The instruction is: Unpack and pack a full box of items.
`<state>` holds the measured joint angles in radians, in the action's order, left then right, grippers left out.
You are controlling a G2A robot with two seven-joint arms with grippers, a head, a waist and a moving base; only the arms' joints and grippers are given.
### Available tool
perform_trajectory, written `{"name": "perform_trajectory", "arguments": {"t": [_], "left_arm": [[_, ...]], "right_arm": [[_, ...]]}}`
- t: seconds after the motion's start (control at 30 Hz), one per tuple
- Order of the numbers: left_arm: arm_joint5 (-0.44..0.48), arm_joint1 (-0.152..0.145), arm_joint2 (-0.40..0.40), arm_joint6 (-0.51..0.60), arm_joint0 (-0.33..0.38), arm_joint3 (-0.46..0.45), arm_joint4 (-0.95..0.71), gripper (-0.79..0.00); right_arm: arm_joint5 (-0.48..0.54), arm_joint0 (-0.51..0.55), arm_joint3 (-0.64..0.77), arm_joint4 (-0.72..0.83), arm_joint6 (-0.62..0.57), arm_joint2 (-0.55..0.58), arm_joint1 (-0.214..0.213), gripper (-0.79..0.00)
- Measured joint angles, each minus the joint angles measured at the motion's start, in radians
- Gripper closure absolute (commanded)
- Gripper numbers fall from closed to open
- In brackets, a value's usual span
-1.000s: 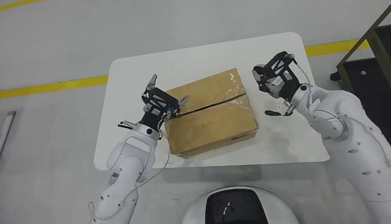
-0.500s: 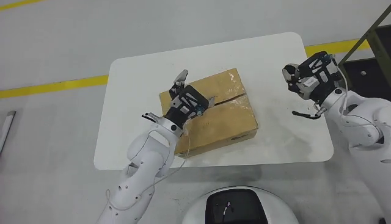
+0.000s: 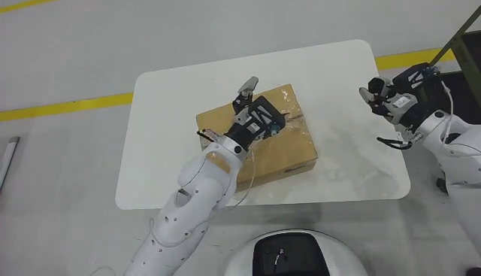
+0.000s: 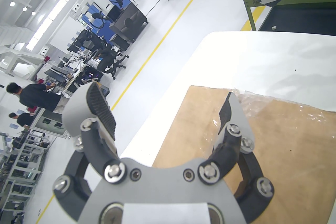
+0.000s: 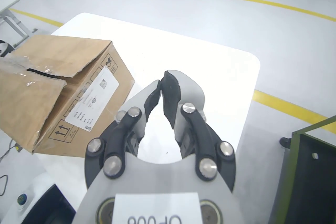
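Note:
A brown cardboard box (image 3: 278, 152) lies in the middle of the white table (image 3: 165, 125), its top flaps down with a dark slit between them and torn clear tape along the seam. My left gripper (image 3: 266, 103) hovers over the box's top near the far edge, open and holding nothing. In the left wrist view the open left gripper (image 4: 162, 112) sits just above the taped box (image 4: 283, 146) top. My right gripper (image 3: 374, 90) is off by the table's right edge, apart from the box. Its own view shows the right gripper (image 5: 160, 86) slightly open and empty, with the box (image 5: 52, 83) off to the side.
A green metal cart (image 3: 458, 50) stands just past the table's right edge, close to the right arm; the cart (image 5: 309, 172) shows in the right wrist view too. Bare table (image 5: 189, 51) surface lies around the box. Yellow floor lines run behind the table.
The left gripper travelled from the box's left end to above its top middle. The right gripper drew away from the box to the table's right edge.

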<state>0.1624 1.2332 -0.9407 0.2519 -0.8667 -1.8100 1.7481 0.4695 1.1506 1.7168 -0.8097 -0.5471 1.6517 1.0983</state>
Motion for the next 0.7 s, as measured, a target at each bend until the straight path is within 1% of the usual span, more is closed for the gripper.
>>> {"name": "perform_trajectory", "arguments": {"t": [0.17,0.37,0.43,0.5,0.6,0.7], "left_arm": [[-0.007,0.001,-0.048,0.052,-0.01,-0.037,-0.025,-0.785],[0.003,-0.006,-0.143,0.127,-0.04,-0.11,-0.045,-0.785],[0.014,-0.01,-0.189,0.175,-0.063,-0.131,-0.08,-0.785],[0.038,-0.013,-0.244,0.239,-0.085,-0.151,-0.158,-0.785],[0.055,-0.021,-0.333,0.321,-0.113,-0.179,-0.224,-0.785],[0.07,-0.03,-0.413,0.392,-0.154,-0.212,-0.248,-0.785]], "right_arm": [[0.037,-0.031,-0.034,0.246,-0.121,0.009,-0.006,-0.785],[0.032,-0.084,-0.054,0.51,-0.298,-0.003,-0.017,-0.785],[0.0,-0.106,-0.063,0.619,-0.373,-0.016,-0.02,-0.785],[-0.053,-0.128,-0.073,0.72,-0.45,-0.03,-0.024,-0.785],[-0.124,-0.154,-0.084,0.828,-0.52,-0.051,-0.026,-0.785],[-0.147,-0.163,-0.084,0.844,-0.532,-0.059,-0.027,-0.785]]}}
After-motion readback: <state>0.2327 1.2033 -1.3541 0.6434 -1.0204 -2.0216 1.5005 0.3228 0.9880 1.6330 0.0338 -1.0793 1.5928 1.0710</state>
